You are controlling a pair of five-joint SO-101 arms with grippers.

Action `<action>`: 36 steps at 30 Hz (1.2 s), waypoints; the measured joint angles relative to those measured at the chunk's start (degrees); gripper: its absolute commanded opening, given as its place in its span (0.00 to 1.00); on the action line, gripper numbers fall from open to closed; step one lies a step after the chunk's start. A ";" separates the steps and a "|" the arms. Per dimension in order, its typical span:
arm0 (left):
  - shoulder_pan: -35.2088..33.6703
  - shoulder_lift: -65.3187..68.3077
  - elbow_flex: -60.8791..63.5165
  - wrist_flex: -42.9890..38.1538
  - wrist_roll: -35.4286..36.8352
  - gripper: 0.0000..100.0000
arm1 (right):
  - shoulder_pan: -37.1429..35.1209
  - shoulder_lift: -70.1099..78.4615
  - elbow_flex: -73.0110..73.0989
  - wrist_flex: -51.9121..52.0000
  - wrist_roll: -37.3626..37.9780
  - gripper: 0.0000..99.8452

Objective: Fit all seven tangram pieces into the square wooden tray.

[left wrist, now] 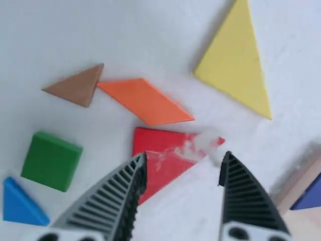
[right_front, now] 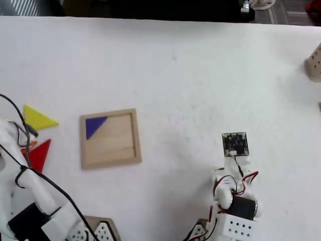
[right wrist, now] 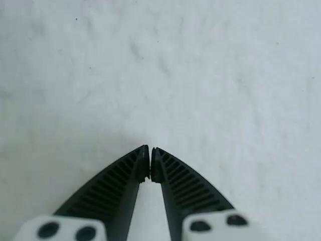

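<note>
Hovering over the loose pieces near the left side of the white table (right_front: 190,75), the left gripper (left wrist: 183,159) is spread wide with nothing between its fingers. One fingertip overlaps the red triangle (left wrist: 158,150), and the other lies just past that piece's pointed corner. Whether either fingertip touches the red triangle or hangs above it is hard to tell.

Just beside the red triangle, across a narrow gap, lies the orange parallelogram (left wrist: 145,102). A brown triangle (left wrist: 75,86) turns one side to the parallelogram's end corner, touching it or nearly so. The yellow triangle (left wrist: 235,65) lies flat, a little apart from the parallelogram. The green square (left wrist: 51,160) and a blue triangle (left wrist: 20,203) sit near each other on the far side of the group from the yellow piece.

From the high view, the square wooden tray (right_front: 110,159) rests flat on the table, just to the right of the yellow and red triangles. A purple triangle (right_front: 94,125) sits inside it, tucked into the far left corner with two edges against the rim.

The right gripper (right wrist: 150,163) has its fingertips pressed together on nothing. It sits over bare table, well apart from the tray and the pieces.
</note>
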 measured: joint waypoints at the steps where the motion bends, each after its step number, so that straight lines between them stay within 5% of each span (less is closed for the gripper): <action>1: -1.41 0.00 0.00 0.00 -2.02 0.24 | 0.00 0.00 0.00 0.00 0.00 0.02; 8: -10.55 0.00 1.23 0.00 -13.80 0.24 | 0.00 0.00 0.00 0.00 0.00 0.02; 19: -13.27 0.00 5.01 -8.44 -27.34 0.24 | 0.00 0.00 0.00 0.00 0.00 0.02; 26: -13.54 0.00 5.71 -8.62 -42.99 0.24 | 0.00 0.00 0.00 0.00 0.00 0.02; 36: -15.30 0.00 6.59 -13.71 -43.25 0.24 | 0.00 0.00 0.00 0.00 0.00 0.02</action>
